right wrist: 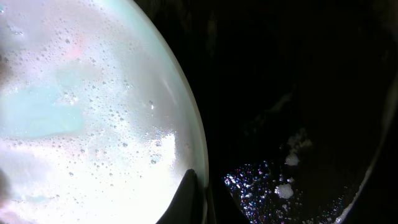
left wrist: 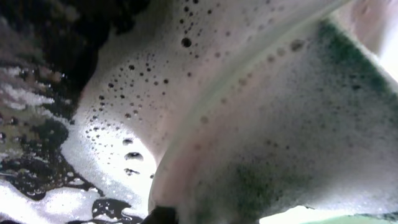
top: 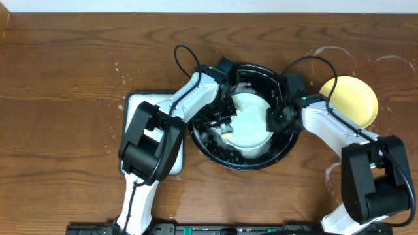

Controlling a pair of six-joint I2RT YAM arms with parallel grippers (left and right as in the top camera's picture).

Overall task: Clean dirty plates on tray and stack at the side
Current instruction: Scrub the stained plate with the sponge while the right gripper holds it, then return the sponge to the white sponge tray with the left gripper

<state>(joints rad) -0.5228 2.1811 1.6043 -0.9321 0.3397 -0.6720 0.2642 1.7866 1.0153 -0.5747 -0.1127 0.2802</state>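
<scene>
The foamy mint-green plate [right wrist: 93, 124] filled the left half of my right wrist view, lying in the black tray [top: 261, 160] between my hands: right hand [top: 271, 119] closed at its right rim, left hand [top: 221, 117] closed over its left, grip unclear.

Left arm [top: 151, 140]: rises from the bottom edge at lower left of the overhead view, folds at a bulky black joint, then reaches right and upward along a white link toward frame centre. Left gripper [top: 221, 119]: points right, tipped downward, jaws closed. Right arm [top: 375, 173]: climbs from the lower-right corner, bends at its black elbow, stretches left along a white link. Right gripper [top: 273, 117]: faces left toward the other, jaws closed; one dark fingertip [right wrist: 188, 199] juts up at bottom centre of the right wrist view. Both grippers near each other, not touching.
</scene>
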